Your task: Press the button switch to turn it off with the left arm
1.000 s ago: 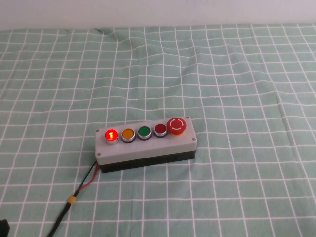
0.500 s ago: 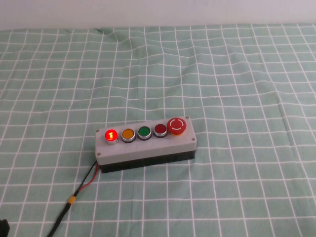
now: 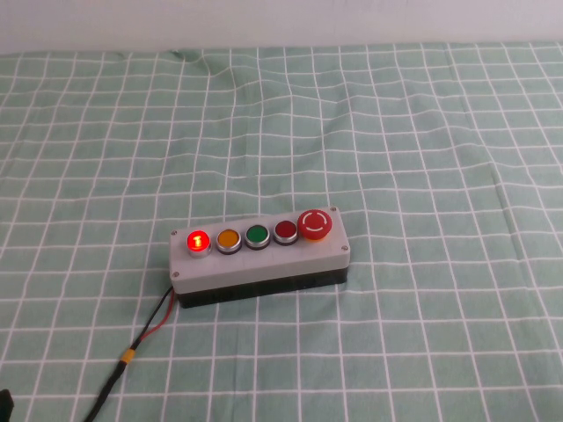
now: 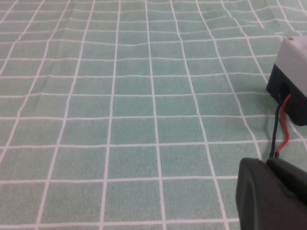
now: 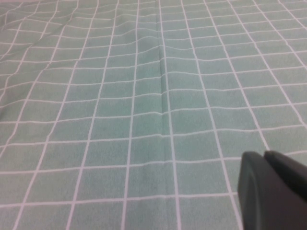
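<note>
Left pincer (image 4: 273, 196), fingers pressed together near the box (image 4: 293, 79), and right pincer (image 5: 273, 191), likewise, escape the high view's glowing button switch (image 3: 199, 240).

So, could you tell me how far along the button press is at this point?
Nothing looks done: the button switch glows red on the grey box. The left gripper sits low by the box's wired end, touching nothing. The right gripper hangs over bare cloth. The reach, press and light going out all remain.
</note>
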You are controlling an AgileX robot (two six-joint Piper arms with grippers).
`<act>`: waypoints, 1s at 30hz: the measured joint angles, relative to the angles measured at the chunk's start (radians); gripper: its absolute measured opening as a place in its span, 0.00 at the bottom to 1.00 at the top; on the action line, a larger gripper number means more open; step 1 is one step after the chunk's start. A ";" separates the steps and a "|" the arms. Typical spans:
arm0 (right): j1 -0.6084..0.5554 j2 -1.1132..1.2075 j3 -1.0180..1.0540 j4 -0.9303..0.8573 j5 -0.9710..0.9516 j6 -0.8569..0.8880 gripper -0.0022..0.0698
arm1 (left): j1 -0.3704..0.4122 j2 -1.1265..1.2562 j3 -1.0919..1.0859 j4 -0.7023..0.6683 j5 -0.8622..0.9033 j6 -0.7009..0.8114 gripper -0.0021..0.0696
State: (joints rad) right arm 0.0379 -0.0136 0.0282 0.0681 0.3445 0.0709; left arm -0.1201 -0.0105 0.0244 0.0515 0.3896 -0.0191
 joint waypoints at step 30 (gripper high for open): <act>0.000 0.000 0.000 0.000 0.000 0.000 0.01 | 0.000 -0.002 -0.172 -0.081 -0.971 -0.134 0.03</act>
State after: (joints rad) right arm 0.0379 -0.0136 0.0282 0.0681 0.3445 0.0709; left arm -0.1201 -0.0127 -0.1481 -0.0298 -0.5815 -0.1527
